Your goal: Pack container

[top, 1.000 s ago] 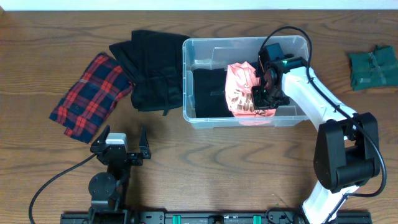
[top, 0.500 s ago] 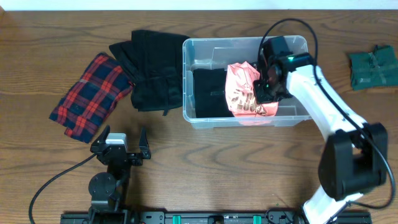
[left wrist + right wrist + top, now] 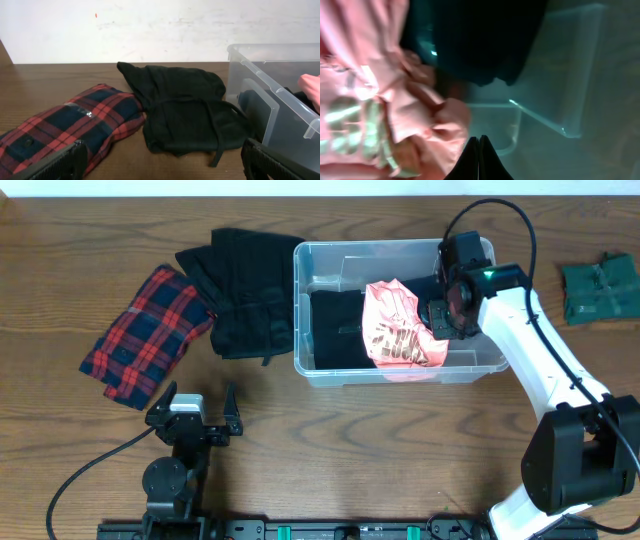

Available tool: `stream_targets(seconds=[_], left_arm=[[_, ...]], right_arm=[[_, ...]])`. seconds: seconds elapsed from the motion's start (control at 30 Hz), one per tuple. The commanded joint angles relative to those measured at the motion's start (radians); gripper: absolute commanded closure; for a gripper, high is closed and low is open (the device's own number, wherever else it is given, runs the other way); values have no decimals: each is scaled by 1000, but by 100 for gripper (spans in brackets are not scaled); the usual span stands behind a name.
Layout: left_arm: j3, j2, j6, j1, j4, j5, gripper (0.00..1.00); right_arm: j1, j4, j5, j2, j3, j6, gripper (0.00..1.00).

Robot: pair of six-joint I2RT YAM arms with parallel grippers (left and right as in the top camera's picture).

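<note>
The container (image 3: 300,310) is a clear plastic bin at the back of the table, right of centre. Inside lie a folded black garment (image 3: 335,330) and a crumpled pink garment (image 3: 400,335) with pale print. My right gripper (image 3: 436,318) hangs over the bin's right part, shut and empty. In the right wrist view its tips (image 3: 479,139) sit just beside the pink garment (image 3: 370,100), with the black garment (image 3: 475,40) and the container wall (image 3: 570,75) beyond. My left gripper (image 3: 198,405) rests open near the front left edge; nothing lies between its fingers (image 3: 65,162).
A pile of black clothing (image 3: 245,290) lies left of the bin, with a red plaid shirt (image 3: 145,330) further left. Both show in the left wrist view, the black pile (image 3: 185,110) and the plaid shirt (image 3: 65,125). A folded green cloth (image 3: 598,288) lies at the far right.
My right gripper has drawn back to the right and toward the rear, off the pink garment, which stays in the bin. The left arm has not moved.
</note>
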Motion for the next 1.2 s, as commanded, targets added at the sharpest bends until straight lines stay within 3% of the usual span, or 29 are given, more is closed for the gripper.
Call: stream_targets(seconds=[0.0,0.5,0.73,1.17], left_arm=[[-27,1,-8,-3,-16,4,2],[-27,1,-8,-3,-16,4,2],[-27,1,-8,-3,-16,4,2],[-27,1,-8,-3,-16,4,2]], right_arm=[[-10,6,53,3,-32,43,99],[-10,157,63,5,-172,101,94],[-9,236,-97,5,-231,103,86],[26,263,-237,5,-241,81,85]])
